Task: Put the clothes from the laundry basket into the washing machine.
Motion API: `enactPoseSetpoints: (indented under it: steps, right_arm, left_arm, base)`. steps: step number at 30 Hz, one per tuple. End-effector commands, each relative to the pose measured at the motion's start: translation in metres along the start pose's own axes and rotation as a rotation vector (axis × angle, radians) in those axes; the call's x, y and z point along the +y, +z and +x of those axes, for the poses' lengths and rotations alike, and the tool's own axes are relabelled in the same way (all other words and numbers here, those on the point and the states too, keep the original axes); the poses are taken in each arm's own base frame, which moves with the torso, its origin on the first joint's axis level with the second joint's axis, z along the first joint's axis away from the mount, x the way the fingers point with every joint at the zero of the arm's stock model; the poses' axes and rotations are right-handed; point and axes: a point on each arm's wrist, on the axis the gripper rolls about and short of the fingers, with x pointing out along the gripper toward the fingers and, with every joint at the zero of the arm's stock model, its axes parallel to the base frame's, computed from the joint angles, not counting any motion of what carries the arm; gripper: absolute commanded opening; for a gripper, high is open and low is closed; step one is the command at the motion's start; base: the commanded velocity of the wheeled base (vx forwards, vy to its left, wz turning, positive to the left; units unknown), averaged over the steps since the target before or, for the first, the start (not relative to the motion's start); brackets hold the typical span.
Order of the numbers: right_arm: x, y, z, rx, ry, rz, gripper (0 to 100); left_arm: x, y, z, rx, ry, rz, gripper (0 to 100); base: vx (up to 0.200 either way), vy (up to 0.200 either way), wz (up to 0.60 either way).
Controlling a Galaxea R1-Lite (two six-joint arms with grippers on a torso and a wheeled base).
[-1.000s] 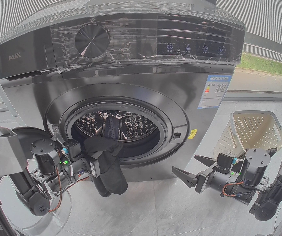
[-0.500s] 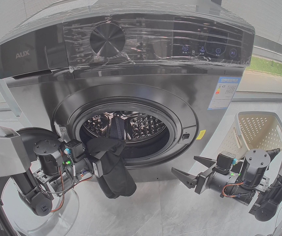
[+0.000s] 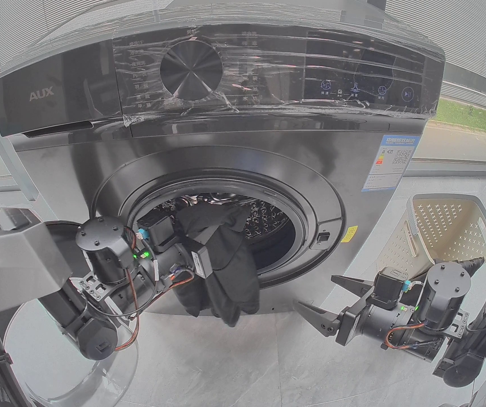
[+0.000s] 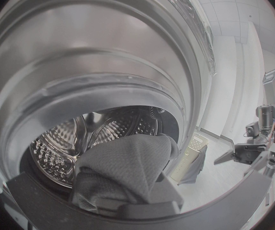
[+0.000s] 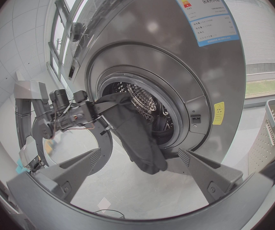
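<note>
**Garment** [image 3: 229, 261]: black, soft matte knit, crumpled. Its upper part lies across the mouth of the drum [image 3: 266, 220]. The rest hangs over the lower rim of the opening and down the front, clear of the floor.

**Left gripper** [image 3: 204, 245]: at the opening's left side, fingers clamped on the garment's top fold.

**Washer** [image 3: 288, 142]: grey brushed metal.
- The drum is perforated steel.
- The round door [image 5: 107, 144] is swung open to the left.
- The dial [image 3: 191, 70] is smooth.
- The glossy dark panel is under wrinkled clear film [image 3: 265, 69], with white icons and characters too small to read.
- A blue-edged label [image 3: 391, 162] carries coloured bars and a square code.
- A small yellow sticker [image 3: 348, 233] sits beside the latch.

**Right gripper** [image 3: 314, 291]: low at the washer's right, black wedge fingers spread apart, holding nothing.

**Basket** [image 3: 483, 233]: cream plastic, pierced walls, upright beside the washer.
</note>
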Motion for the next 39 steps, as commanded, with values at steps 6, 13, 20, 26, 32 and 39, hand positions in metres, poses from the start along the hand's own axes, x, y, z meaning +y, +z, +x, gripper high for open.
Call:
enactPoseSetpoints:
  steps: [6, 13, 20, 26, 32, 39]
  right_arm:
    - [0.01, 0.001, -0.013, 0.003, 0.036, -0.057, 100]
    - [0.015, 0.0, -0.014, 0.002, 0.042, -0.066, 100]
    - [0.014, -0.002, -0.021, 0.014, 0.033, -0.071, 100]
    - [0.014, -0.001, -0.021, 0.013, 0.032, -0.071, 100]
    - [0.014, -0.001, -0.021, 0.013, 0.032, -0.071, 100]
    - [0.013, -0.002, -0.021, 0.013, 0.029, -0.07, 100]
  left_arm:
    - [-0.004, -0.037, 0.054, 0.019, 0.103, -0.013, 0]
    - [-0.002, -0.034, 0.071, 0.077, 0.136, -0.015, 0]
    - [0.002, -0.046, 0.103, 0.111, 0.164, -0.013, 0]
    - [0.018, -0.07, 0.132, 0.09, 0.196, -0.003, 0]
    - [0.025, -0.081, 0.151, 0.097, 0.202, -0.003, 0]
    - [0.043, -0.081, 0.178, 0.068, 0.238, -0.011, 0]
  base:
    - [0.0, 0.0, 0.0]
    - [0.0, 0.0, 0.0]
    - [0.0, 0.0, 0.0]
    - [0.0, 0.0, 0.0]
    - [0.0, 0.0, 0.0]
    - [0.0, 0.0, 0.0]
